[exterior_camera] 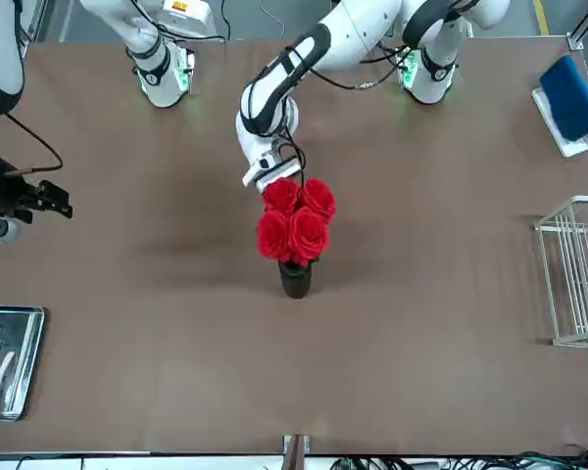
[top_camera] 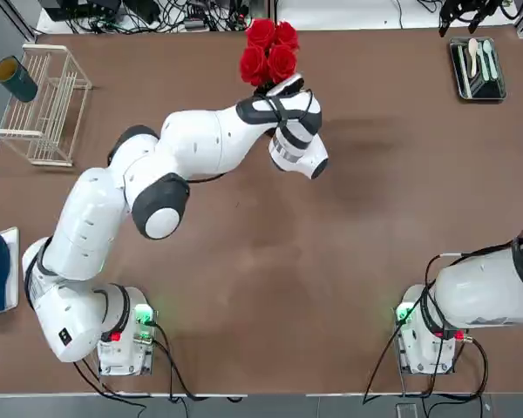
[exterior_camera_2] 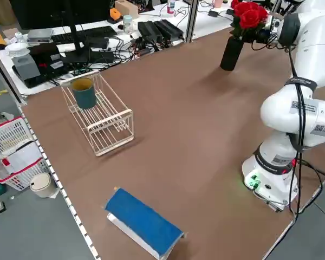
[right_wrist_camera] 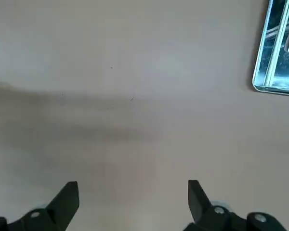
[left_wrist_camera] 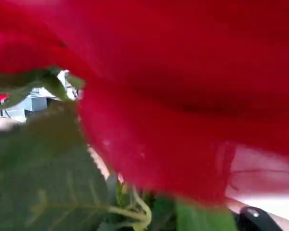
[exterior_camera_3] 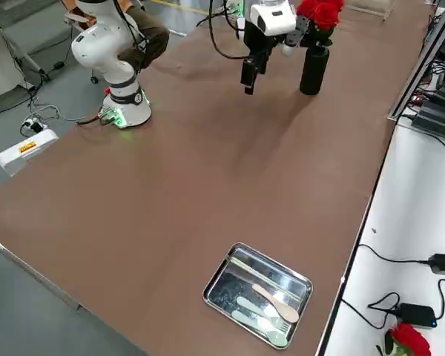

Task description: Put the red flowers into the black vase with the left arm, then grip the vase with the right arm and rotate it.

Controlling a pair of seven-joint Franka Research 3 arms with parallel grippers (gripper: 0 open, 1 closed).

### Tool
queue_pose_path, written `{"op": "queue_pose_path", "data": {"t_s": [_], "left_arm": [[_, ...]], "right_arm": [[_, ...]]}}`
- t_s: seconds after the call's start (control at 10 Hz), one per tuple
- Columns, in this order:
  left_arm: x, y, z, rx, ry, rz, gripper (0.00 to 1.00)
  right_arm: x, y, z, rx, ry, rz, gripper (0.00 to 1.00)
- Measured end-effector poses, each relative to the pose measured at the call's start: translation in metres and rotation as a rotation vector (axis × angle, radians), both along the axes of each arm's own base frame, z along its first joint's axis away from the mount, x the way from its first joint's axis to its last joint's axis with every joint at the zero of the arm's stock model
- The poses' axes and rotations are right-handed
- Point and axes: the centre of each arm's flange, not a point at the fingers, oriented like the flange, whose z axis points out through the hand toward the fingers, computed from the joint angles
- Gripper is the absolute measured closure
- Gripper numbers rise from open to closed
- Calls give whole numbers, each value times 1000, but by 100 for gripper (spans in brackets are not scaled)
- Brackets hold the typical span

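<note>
Jaws of the left gripper (exterior_camera: 274, 183) are hidden behind the red flowers (exterior_camera: 294, 223), so whether they hold the stems cannot be told; that gripper sits right beside the blooms at the far middle of the bench (top_camera: 349, 261). Flower stems stand inside the black vase (exterior_camera: 295, 278), which is upright with the roses bunched above its mouth. Right gripper (right_wrist_camera: 133, 197) has its jaws wide apart, hovering over bare bench near a metal tray (right_wrist_camera: 277, 53), well away from the vase. Risk: if the left arm pulls back while catching a stem or leaf, the slim vase could tip or the flowers lift out.
</note>
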Motion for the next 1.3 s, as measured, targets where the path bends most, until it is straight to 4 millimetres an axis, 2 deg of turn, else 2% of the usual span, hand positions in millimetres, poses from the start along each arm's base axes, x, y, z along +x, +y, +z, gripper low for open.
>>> {"op": "queue_pose_path", "data": {"t_s": [0.3, 0.7, 1.1, 1.3], "left_arm": [[-20, -12, -1, -3, 10, -13, 2], [-38, -22, 1, -12, 23, -7, 2], [-64, -38, 25, -48, 56, -15, 2], [-81, -43, 28, -45, 126, -3, 2]], "right_arm": [[0, 1, 0, 0, 0, 2, 0], [0, 1, 0, 0, 0, 2, 0], [0, 2, 0, 0, 1, 3, 0], [0, 7, 0, 0, 2, 9, 0]]}}
